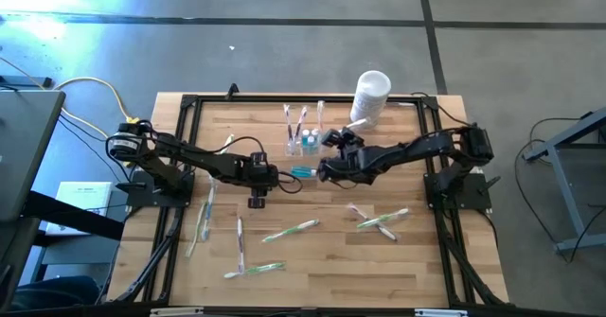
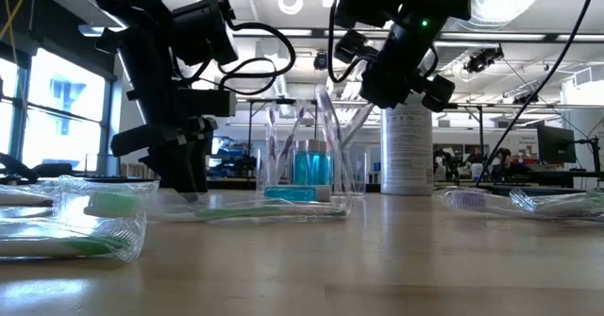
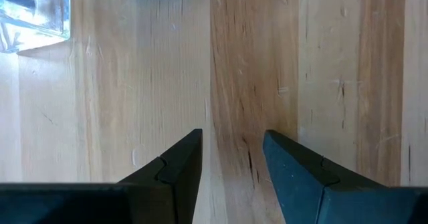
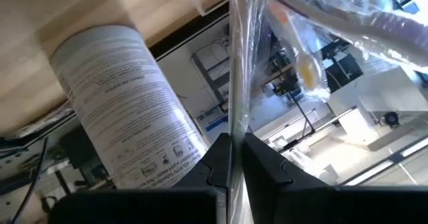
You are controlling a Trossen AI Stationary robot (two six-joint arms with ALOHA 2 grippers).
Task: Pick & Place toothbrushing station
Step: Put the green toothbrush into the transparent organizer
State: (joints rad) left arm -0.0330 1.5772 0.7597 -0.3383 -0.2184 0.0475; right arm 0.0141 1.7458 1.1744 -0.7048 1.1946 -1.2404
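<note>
While my left gripper is hovering jaws-apart over the desk, my right gripper is pinching a wrapped toothbrush above the toothbrushing station.

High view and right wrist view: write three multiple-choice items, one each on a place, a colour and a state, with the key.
1. The white container stands:
A. at the table's far edge
B. inside the holder
C. at the near left corner

2. The small object lying before the clear holder is:
A. red
B. blue
C. black

3. The right claw is:
A. open over bare wood
B. shut on a wrapped toothbrush
C. shut on the container

Key: A, it stands by the far rail; B, it shows blue from above; B, its fingers pinch the clear wrapper.
</note>
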